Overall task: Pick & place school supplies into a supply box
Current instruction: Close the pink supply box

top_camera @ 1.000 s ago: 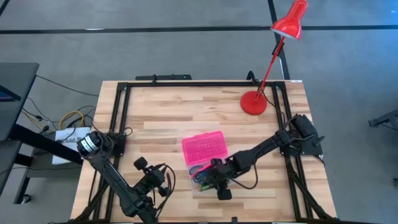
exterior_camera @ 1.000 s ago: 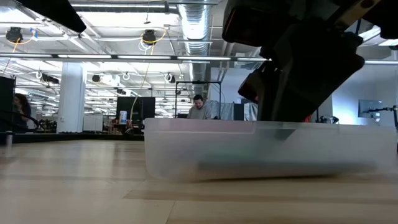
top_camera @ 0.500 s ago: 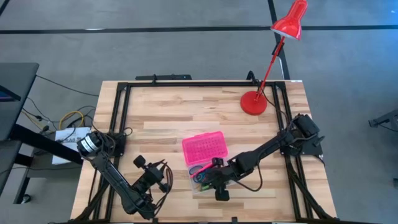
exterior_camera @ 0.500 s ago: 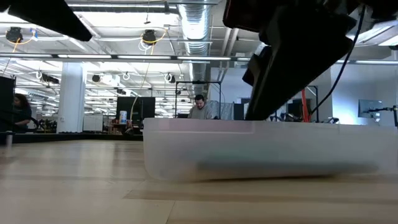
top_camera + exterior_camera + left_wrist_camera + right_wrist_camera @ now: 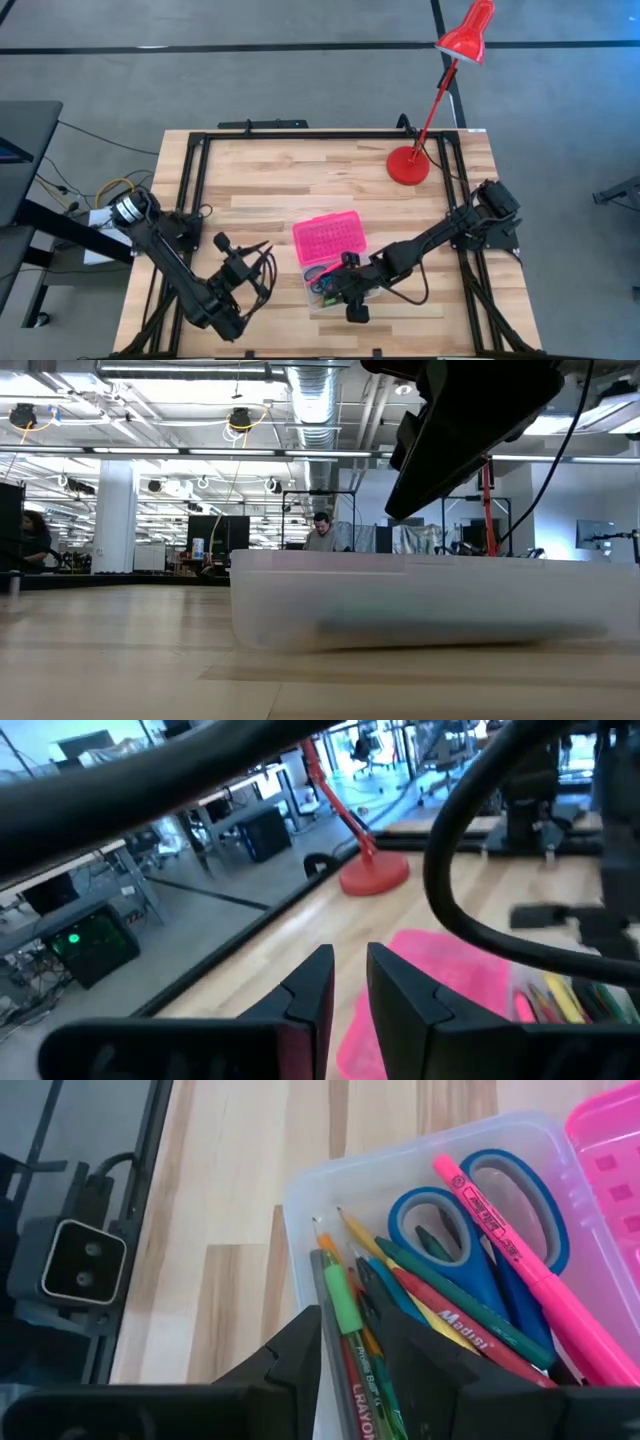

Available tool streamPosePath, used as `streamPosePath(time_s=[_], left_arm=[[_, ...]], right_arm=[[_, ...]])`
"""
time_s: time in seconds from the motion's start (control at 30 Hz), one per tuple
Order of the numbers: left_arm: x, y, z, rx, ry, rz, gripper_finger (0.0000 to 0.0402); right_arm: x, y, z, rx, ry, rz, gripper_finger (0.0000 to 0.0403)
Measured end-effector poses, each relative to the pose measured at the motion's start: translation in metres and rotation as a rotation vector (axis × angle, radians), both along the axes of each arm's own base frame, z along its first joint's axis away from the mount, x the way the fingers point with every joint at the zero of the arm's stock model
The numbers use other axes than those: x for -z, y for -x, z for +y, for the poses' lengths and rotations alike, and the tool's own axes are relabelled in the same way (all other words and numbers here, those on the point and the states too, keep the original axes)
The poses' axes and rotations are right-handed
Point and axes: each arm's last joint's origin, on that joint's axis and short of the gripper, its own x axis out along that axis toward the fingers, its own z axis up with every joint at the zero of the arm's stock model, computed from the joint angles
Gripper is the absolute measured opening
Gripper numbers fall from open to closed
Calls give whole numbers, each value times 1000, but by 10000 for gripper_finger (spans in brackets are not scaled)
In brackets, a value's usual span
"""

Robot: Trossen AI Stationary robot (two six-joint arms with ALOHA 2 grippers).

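Lifted slightly, right gripper (image 5: 345, 1342) is open above a green-grip pencil (image 5: 335, 1305) (over the supply box (image 5: 300, 1230)).

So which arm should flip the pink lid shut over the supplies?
Right, probably. Its pincer hangs over the clear base beside the pink lid, while the left pincer waits farther off.

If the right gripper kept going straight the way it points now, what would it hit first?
Probably the pens in the supply box: the right gripper sits over its clear base, a green-gripped pen between its open fingers. Depth unclear.
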Motion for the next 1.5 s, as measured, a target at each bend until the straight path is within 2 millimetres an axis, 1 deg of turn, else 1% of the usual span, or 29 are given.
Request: streamPosePath(time_s=[0.1,0.23,0.43,0.57,0.8,0.87,1.0,1.07,1.13,1.27,1.37,1.5], left_arm=[[-5,2,8,3,-16,-38,59],[-8,5,23,-10,-24,-92,59],[-2,10,47,-59,7,-159,59],[1,10,59,-94,11,-172,59],[4,4,65,-159,36,-93,59],[5,1,64,-165,80,-132,59],[8,-7,60,-178,196,-268,59],[8,-12,60,-193,231,-299,59],[8,-15,62,-213,239,-240,59],[1,-24,68,-238,218,-32,59],[-13,-28,73,-215,161,69,59],[-32,-28,87,-202,58,110,59]], right_arm=[[-1,0,2,12,-6,-13,101],[-3,-1,5,28,6,-51,101],[-3,-2,5,47,-5,-57,101],[-3,-2,5,48,-5,-57,101],[-3,-1,6,79,-31,-47,101],[-3,0,8,83,-34,-47,101],[-4,2,12,98,-14,-63,101],[-4,2,13,97,-15,-70,101],[-5,1,13,99,-20,-79,101],[-6,-2,11,107,-30,-97,101],[-8,-5,10,116,-49,-128,101],[-11,-9,8,123,-68,-159,101]])
